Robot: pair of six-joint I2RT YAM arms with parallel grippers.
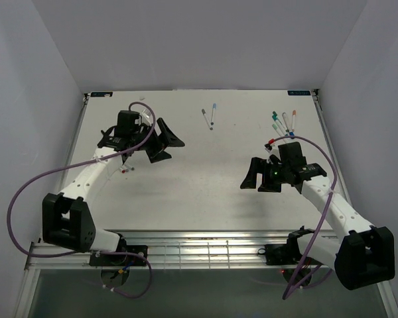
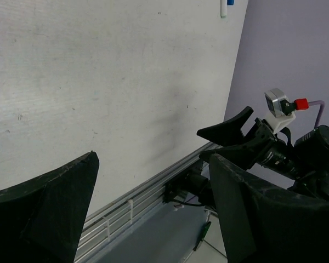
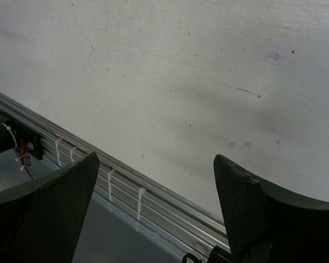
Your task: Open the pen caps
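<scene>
White, matte and faintly scuffed, the table [image 1: 205, 185] carries thin, white-barrelled pens [image 1: 282, 124] fanned in a loose cluster at its far right. Their tiny pen caps [image 1: 274, 114] show as green, teal, orange and blue dots. Near the far middle we see a grey-ended pen [image 1: 204, 114] and a blue-ended pen [image 1: 213, 114] lying just beside each other. They are too small for us to tell how any cap sits.

The left gripper [image 1: 164, 144] has dull black, wedge-shaped fingers [image 2: 49, 208] spread wide over bare tabletop, with nothing between them. The right gripper [image 1: 259, 177] is likewise splayed and empty, and sits near the cluster but apart from it. A ribbed aluminium rail [image 3: 126, 183] with white ties edges the table.
</scene>
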